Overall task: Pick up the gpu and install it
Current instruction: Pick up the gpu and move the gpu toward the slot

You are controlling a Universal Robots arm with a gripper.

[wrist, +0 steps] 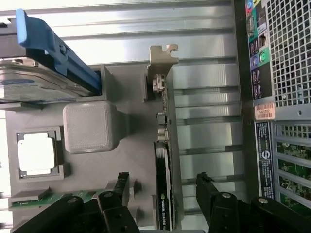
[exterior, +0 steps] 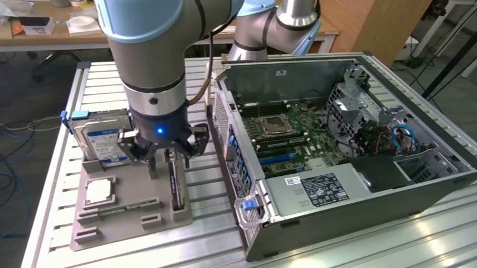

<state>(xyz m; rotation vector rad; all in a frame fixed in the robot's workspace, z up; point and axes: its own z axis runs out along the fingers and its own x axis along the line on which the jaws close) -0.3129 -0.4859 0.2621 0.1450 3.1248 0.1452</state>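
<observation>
The gpu (exterior: 176,187) is a thin black card standing on edge in a slot of the grey holder (exterior: 127,226) on the exterior view's left. In the wrist view the gpu (wrist: 164,174) runs lengthwise, with its silvery end bracket (wrist: 163,58) at the far end. My gripper (exterior: 171,166) hangs just above it and is open. The two black fingers (wrist: 121,184) straddle the card, one on each side, with a gap to each. The gripper (wrist: 163,187) holds nothing.
In the same holder sit a silver hard drive (exterior: 104,139) with a blue bracket, a processor chip (exterior: 99,191) and a green memory stick (exterior: 123,210). The open computer case (exterior: 335,184) lies at the exterior view's right, with its motherboard (exterior: 298,137) exposed. Its rear panel (wrist: 282,97) is close beside the holder.
</observation>
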